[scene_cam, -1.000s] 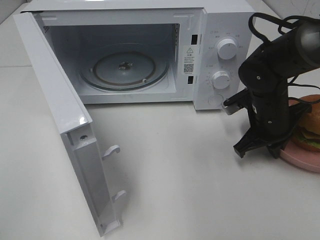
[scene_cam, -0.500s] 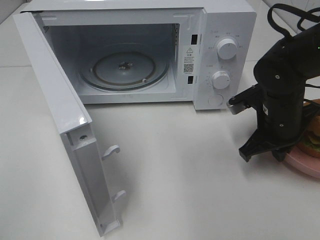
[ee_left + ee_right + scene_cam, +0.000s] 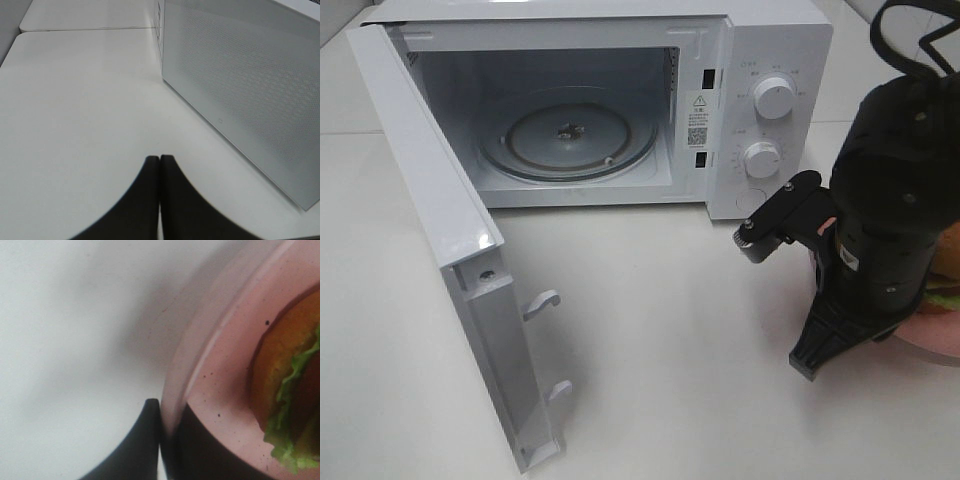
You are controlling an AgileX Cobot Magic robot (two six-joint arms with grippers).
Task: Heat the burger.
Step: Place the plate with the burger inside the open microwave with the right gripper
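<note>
On white table (image 3: 670, 340), open microwave (image 3: 760, 40)

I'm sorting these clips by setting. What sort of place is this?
Probably a lab bench staged as a kitchen: an open white microwave oven, a brown-bun burger on a round pink plate, and a black robot arm over a plain white table.

light: bright, even | shadows: soft | blur: burger (image 3: 282, 360) (right wrist, close-up)

One microwave (image 3: 790, 50), two knobs (image 3: 775, 97), one burger (image 3: 287, 390), one plate (image 3: 220, 370)
</note>
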